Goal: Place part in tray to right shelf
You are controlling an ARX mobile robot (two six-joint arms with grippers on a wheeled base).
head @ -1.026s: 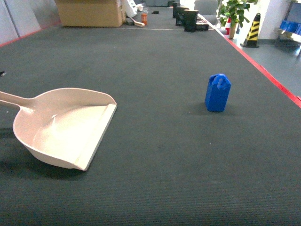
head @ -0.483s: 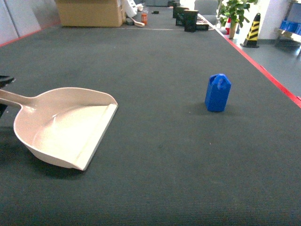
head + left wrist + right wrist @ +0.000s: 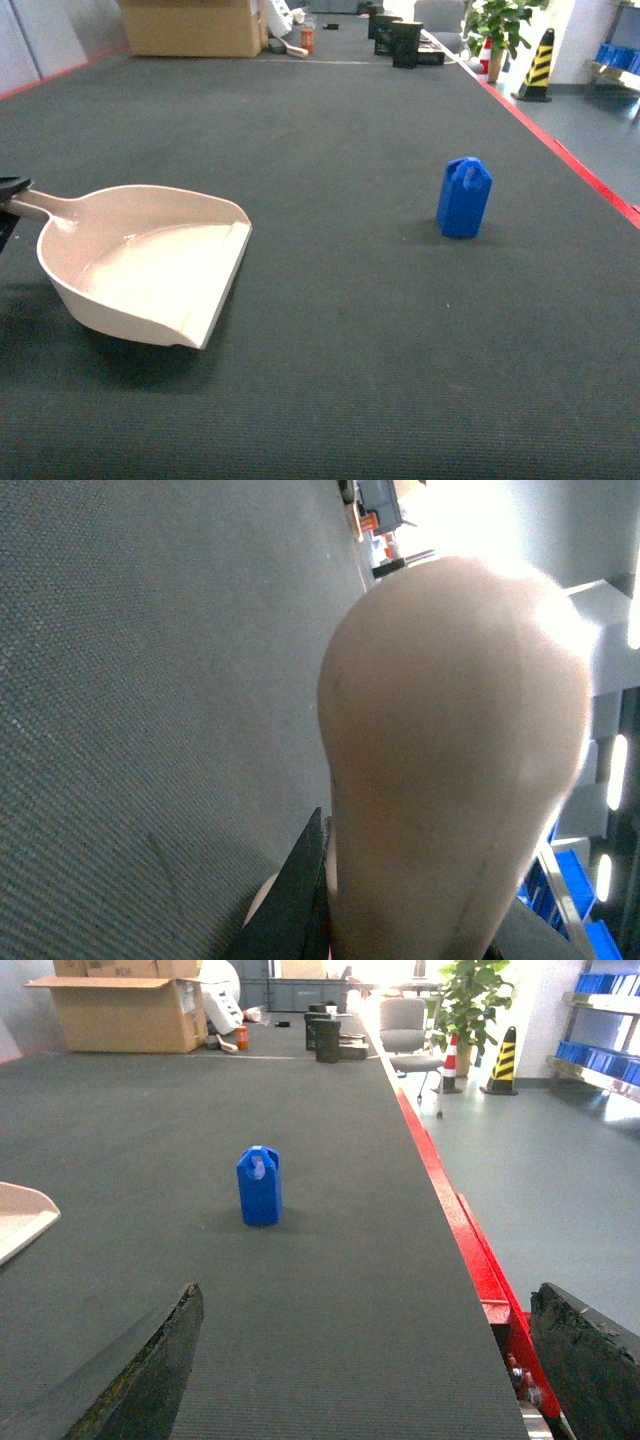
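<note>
On dark surface [image 3: 330, 330]: tray [image 3: 150, 265] left, part [image 3: 463, 197] upright, well apart to its right.
Left gripper [image 3: 8, 195] clamps tray handle, scoop tilted up; right gripper [image 3: 370, 1360] spread wide, holding nothing.

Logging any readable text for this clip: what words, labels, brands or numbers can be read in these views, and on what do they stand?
None can be read.
The cardboard box shows no legible print.
The blue part and beige tray are unmarked.
The striped cone carries only yellow and black bands.

Glossy plastic tray [image 3: 150, 265], ribbed matt mat [image 3: 350, 330]
</note>
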